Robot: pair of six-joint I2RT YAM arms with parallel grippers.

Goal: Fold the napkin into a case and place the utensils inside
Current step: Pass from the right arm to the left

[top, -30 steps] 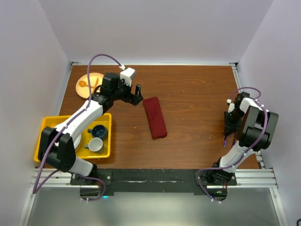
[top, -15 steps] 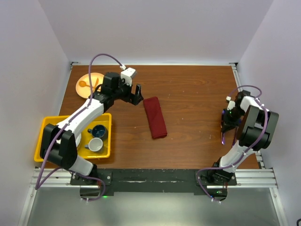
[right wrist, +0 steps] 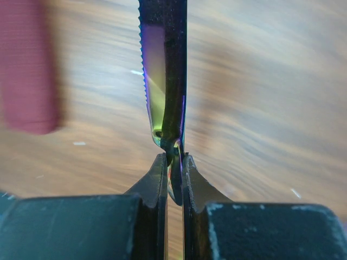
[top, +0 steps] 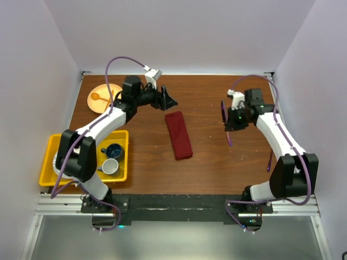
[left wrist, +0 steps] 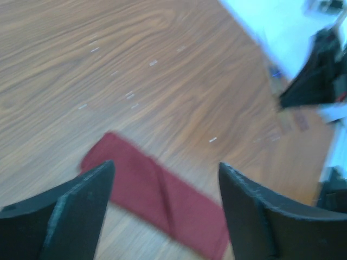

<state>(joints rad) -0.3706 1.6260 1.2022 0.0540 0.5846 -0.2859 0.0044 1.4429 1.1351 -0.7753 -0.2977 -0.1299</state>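
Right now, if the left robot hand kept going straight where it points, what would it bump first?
Probably the right gripper or the knife it holds, over the table ahead of the left gripper's open fingers. Depth is unclear, so it might touch bare wood first.

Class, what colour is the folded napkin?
The napkin is plain dark red; the top view shows it best.
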